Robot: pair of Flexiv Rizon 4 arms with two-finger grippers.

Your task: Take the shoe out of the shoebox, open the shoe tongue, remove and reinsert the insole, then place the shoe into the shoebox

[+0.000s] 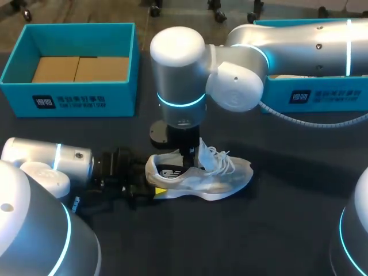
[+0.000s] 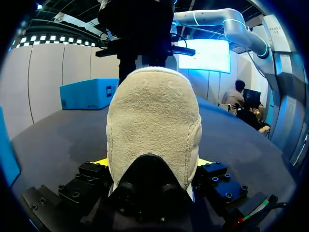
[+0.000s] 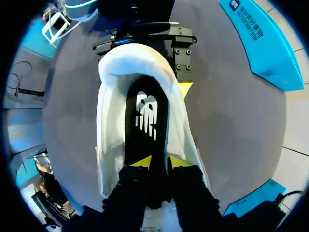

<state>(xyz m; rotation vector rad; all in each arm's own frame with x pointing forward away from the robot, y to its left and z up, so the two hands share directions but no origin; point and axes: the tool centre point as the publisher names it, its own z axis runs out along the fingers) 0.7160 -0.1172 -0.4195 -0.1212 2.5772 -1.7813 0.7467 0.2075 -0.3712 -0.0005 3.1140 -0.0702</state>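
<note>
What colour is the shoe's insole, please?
The insole is black with a white logo, seen best in the right wrist view.

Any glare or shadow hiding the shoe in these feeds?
Head view: shoe evenly lit, no glare, though the right arm hides the table behind it. Left wrist view: the heel fills the middle, blocking what lies ahead. Right wrist view: black insole and dark right gripper merge; only its yellow tips stand out.

Your shoe (image 1: 201,175) sits mid-table (image 1: 230,241), both arms on it.
L gripper (image 1: 155,187) at the heel, yellow tip vs. the sole; R gripper (image 1: 188,154) drops straight into the opening over the dark insole (image 1: 169,171). Shoebox (image 1: 69,100) open rear left, 2nd blue box (image 1: 310,95) rear right.
</note>
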